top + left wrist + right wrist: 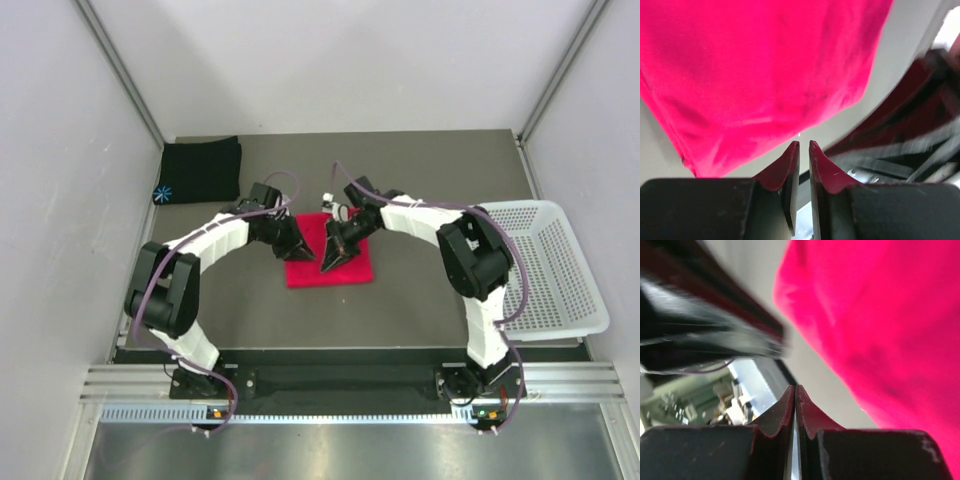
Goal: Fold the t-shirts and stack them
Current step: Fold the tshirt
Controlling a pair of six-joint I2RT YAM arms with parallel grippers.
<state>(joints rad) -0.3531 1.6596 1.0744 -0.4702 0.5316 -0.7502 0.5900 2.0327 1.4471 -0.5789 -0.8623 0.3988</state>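
Observation:
The red-pink t-shirt [345,265] lies folded into a small rectangle at the middle of the table. Both grippers hover over it. My left gripper [299,254] is at its left edge; in the left wrist view the jaws [804,144] stand a narrow slit apart with nothing between them, and the red cloth [765,75] lies beyond the tips. My right gripper [326,266] is over the shirt's middle, shut and holding nothing [795,386], with the red cloth [880,330] to its right. The black t-shirt [200,168] lies folded at the back left, its light-blue starburst [165,193] at the near corner.
A white perforated basket [550,270] stands at the table's right edge, beside the right arm. Grey walls close in the left, right and back. Each wrist view shows the other arm blurred and close by [900,125] [700,330].

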